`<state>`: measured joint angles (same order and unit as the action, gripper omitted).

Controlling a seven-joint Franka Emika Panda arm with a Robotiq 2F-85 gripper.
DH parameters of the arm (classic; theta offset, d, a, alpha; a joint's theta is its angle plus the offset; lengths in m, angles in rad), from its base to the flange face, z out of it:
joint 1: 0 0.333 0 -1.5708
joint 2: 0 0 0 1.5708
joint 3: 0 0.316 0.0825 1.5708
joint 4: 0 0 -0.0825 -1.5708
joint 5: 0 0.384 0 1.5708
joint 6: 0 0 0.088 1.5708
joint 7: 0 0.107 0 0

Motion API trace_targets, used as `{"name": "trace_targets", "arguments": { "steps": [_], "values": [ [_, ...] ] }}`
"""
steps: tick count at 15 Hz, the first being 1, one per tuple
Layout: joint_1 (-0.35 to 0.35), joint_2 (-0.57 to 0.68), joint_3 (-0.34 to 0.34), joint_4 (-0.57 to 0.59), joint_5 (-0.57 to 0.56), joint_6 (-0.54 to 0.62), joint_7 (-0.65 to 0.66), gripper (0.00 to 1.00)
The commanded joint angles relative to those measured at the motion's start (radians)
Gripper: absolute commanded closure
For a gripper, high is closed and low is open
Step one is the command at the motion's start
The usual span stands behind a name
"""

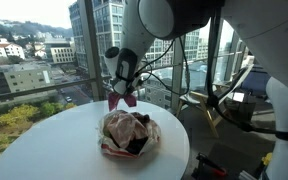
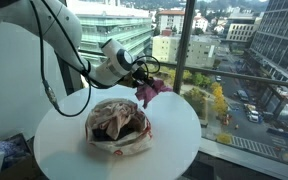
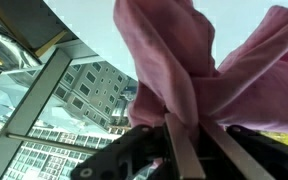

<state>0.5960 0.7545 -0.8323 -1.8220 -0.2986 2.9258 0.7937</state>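
Wrist view shows the pink cloth (image 3: 184,70) pinched between the two fingers (image 3: 177,150) of my claw (image 3: 199,150). The claw is nearly closed, with only the cloth between the fingers. I have hold of it near its middle.

In both exterior views the pink cloth (image 1: 122,100) (image 2: 149,92) hangs from the claw (image 1: 124,86) (image 2: 142,78). It is up in the air, over the edge of the round table (image 1: 44,140) (image 2: 174,140) on the window (image 2: 234,60) side. It looks clear of the table top, but I cannot tell how far above it is.

The cloth's long line runs up and down. The gripped middle is at the top and the loose ends point down at the table. In the wrist view it opens into two floppy flaps going away from the fingers.

I think I am in the carrying step. The cloth is picked up and not put down anywhere.

The crumpled bag (image 1: 129,133) (image 2: 117,125) sits in the middle of the table, near the cloth but apart from it. For the next move I think I need a firm hold and a slow, steady arm. The loose ends have to stay high enough so they do not drag on the bag or catch on the table edge.
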Motion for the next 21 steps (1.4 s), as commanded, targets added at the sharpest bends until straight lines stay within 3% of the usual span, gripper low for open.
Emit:
{"name": "trace_targets", "arguments": {
  "steps": [1, 4, 8, 11, 13, 16, 19, 21],
  "values": [
    [0.212, -0.160, -0.158, -0.202, -0.068, 0.076, -0.026, 0.97],
    [0.416, -0.249, -0.323, -0.312, -0.097, 0.070, -0.068, 0.97],
    [0.721, -0.319, -0.601, -0.390, -0.267, -0.125, -0.023, 0.97],
    [0.942, -0.364, -0.767, -0.441, -0.342, -0.305, -0.052, 0.97],
    [1.071, -0.331, -0.843, -0.493, -0.257, -0.375, -0.146, 0.97],
    [1.091, -0.324, -0.792, -0.549, -0.147, -0.452, -0.264, 0.97],
    [1.016, -0.314, -0.676, -0.581, -0.084, -0.479, -0.322, 0.97],
    [0.946, -0.304, -0.599, -0.595, -0.084, -0.426, -0.321, 0.97]
  ]
}}
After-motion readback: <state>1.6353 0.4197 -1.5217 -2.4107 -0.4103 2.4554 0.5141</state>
